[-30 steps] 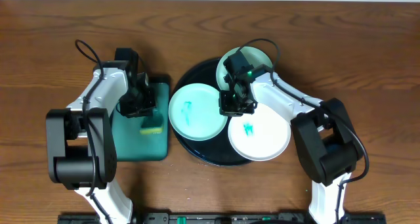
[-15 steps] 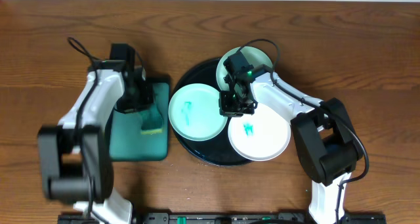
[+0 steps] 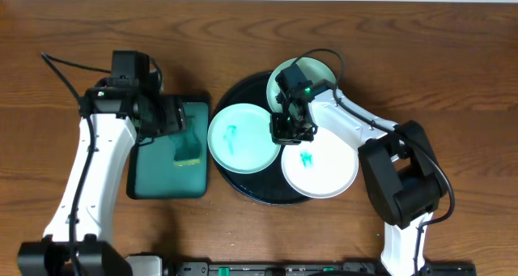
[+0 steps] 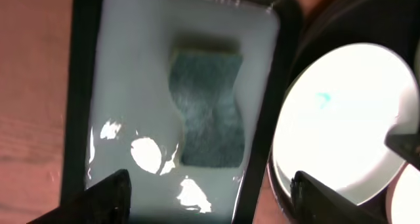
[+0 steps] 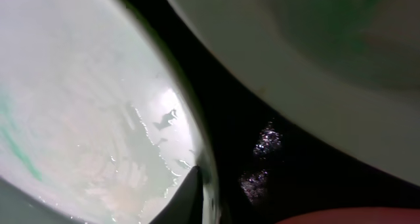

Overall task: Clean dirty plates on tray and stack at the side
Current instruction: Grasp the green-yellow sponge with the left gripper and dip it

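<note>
Three plates (image 3: 243,138) on black tray (image 3: 247,88)

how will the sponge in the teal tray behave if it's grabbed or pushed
The sponge probably squashes and flexes, being a yellow block under a scouring face. It looks light for its size. The teal tray is glossy, so it may slide when pushed.

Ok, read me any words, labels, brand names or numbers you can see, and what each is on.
None can be read. The large round glossy black tray, the pale mint green plates, the white plate and the teal rectangular tray show no lettering; the teal-blue smears are stains, not writing.
</note>
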Robot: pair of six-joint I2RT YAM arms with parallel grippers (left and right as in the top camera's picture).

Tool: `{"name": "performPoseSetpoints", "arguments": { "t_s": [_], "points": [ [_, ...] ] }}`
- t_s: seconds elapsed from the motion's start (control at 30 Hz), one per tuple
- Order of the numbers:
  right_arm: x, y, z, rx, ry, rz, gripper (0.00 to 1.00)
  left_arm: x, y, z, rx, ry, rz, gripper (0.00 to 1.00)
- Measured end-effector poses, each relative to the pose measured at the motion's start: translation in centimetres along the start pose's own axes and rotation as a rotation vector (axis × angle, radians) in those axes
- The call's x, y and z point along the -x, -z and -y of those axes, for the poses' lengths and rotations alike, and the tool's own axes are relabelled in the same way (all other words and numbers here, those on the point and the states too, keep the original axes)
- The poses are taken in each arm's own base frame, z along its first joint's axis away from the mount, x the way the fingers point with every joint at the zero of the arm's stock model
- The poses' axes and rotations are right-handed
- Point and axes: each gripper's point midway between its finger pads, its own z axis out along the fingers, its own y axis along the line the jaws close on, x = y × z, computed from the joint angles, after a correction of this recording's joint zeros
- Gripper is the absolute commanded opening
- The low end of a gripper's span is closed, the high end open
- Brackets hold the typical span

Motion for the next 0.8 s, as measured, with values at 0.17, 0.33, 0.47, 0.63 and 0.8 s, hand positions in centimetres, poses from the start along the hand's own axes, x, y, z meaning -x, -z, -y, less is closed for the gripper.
{"name": "performPoseSetpoints", "arguments": {
  "t_s": [0.17, 0.33, 0.47, 0.63, 0.8],
  "points": [
    [0.0, 0.0, 0.0, 0.0, 0.0, 0.0, 0.08, -1.1, -2.5, -0.5, 0.025, 0.028, -0.105, 0.65],
    [0.0, 0.0, 0.0, -0.001, 0.0, 0.0, 0.08, -1.8, -5.8, -0.5, 0.023, 0.039, -0.207, 0.61],
    [0.0, 0.0, 0.0, -0.001, 0.0, 0.0, 0.08, -2.7, -8.3, -0.8, 0.032, 0.048, -0.286, 0.61],
    [0.0, 0.0, 0.0, -0.001, 0.0, 0.0, 0.08, -3.9, -10.6, -1.2, 0.043, 0.059, -0.37, 0.62],
    [0.0, 0.0, 0.0, -0.001, 0.0, 0.0, 0.08, -4.0, -12.2, -0.7, 0.011, 0.052, -0.391, 0.61]
  ]
}}
